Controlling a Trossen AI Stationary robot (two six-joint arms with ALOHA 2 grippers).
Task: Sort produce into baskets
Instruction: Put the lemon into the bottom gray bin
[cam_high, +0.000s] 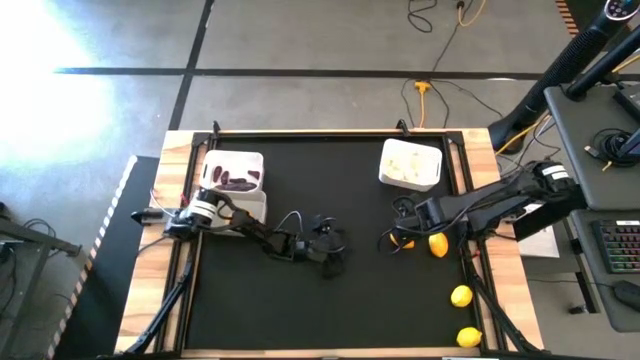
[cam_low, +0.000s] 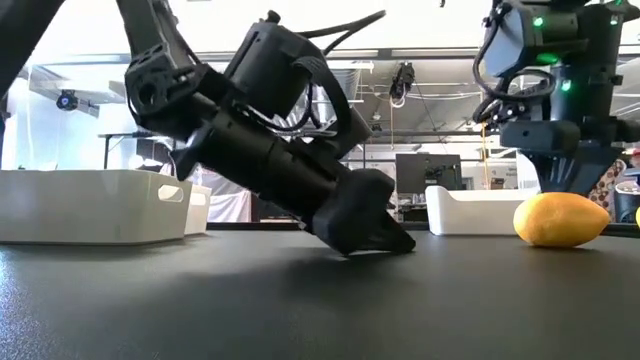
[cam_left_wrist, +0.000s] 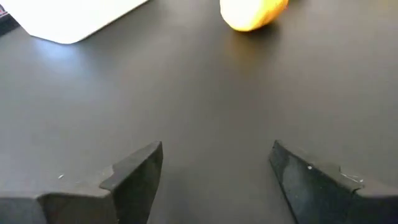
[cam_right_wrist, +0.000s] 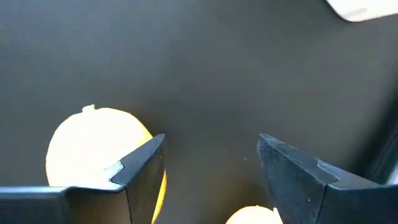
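Yellow lemons lie on the black mat: one (cam_high: 438, 244) beside my right gripper (cam_high: 400, 238), and another, partly hidden (cam_high: 405, 243), under it. In the right wrist view my right gripper (cam_right_wrist: 211, 162) is open and points down; one lemon (cam_right_wrist: 93, 146) lies outside one finger, and another (cam_right_wrist: 252, 216) shows at the picture's edge. My left gripper (cam_high: 330, 245) is open at mid-table, slanting down close to the mat (cam_low: 375, 235), with nothing between its fingers (cam_left_wrist: 214, 165). A lemon (cam_left_wrist: 252, 12) lies ahead of it. Purple pieces fill the far-left basket (cam_high: 235, 170), and white bulbs the far-right basket (cam_high: 410, 165).
A second white basket (cam_high: 250, 205) stands just in front of the purple one, partly under my left arm. Two more lemons (cam_high: 461, 296) (cam_high: 469, 338) lie near the table's right front corner. The wooden table edge (cam_high: 150, 300) frames the mat.
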